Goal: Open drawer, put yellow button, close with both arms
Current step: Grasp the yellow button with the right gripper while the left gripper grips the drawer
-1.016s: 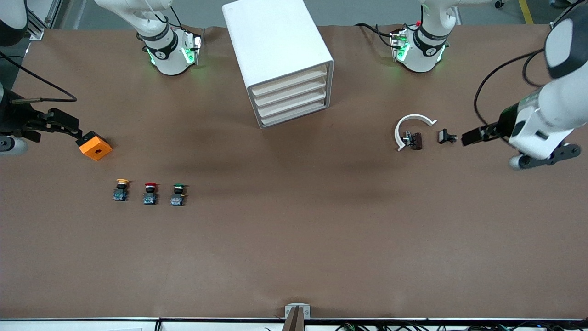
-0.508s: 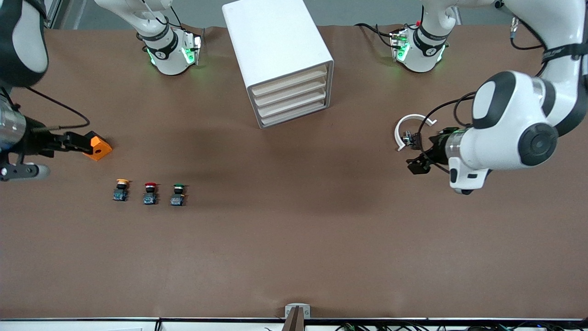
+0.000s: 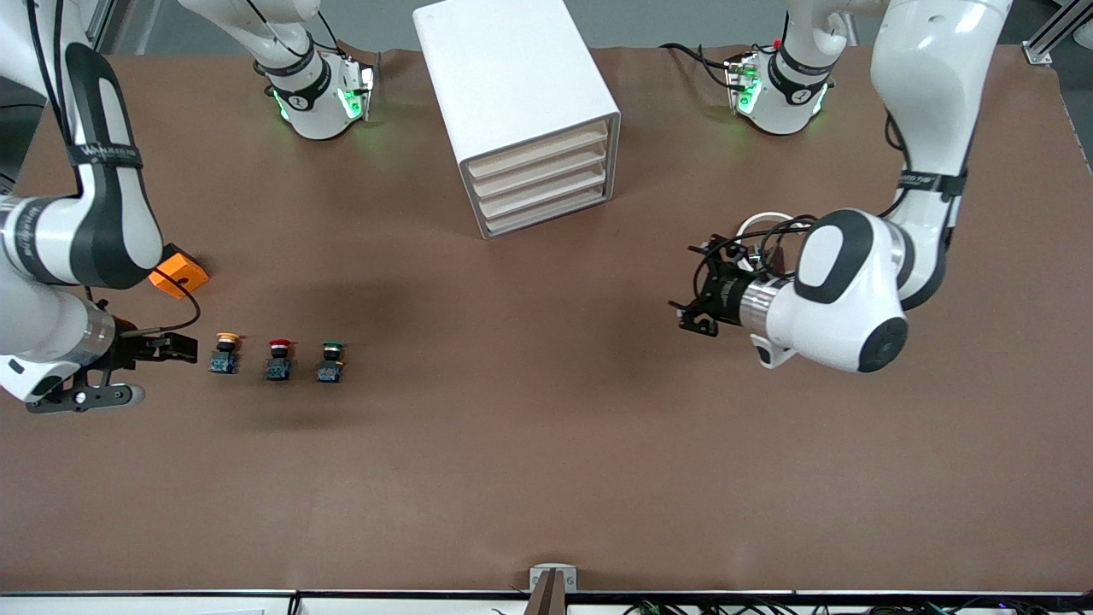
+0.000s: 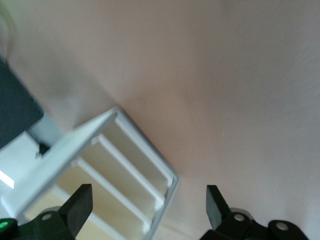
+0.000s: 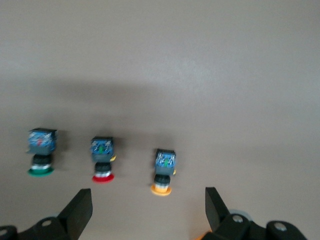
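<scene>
The yellow button (image 3: 226, 352) stands on the brown table in a row with a red-capped button (image 3: 279, 358) and a green-capped button (image 3: 330, 360). My right gripper (image 3: 181, 348) is open and empty, well above the table just beside the yellow button, on the side toward the right arm's end. In the right wrist view the yellow button (image 5: 163, 172) lies ahead of the open right gripper (image 5: 147, 210). The white drawer unit (image 3: 521, 111) has all its drawers shut. My left gripper (image 3: 693, 306) is open and empty over bare table; in its wrist view (image 4: 147, 205) it faces the drawer unit (image 4: 115, 185).
An orange block (image 3: 181, 275) lies farther from the front camera than the buttons, near the right arm's elbow. A white ring-shaped part (image 3: 758, 224) lies partly hidden under the left arm's wrist. The red (image 5: 102, 160) and green (image 5: 41, 155) buttons show in the right wrist view.
The right gripper has swung from the orange block down to beside the yellow button. The left gripper has moved from the white ring toward the middle of the table.
</scene>
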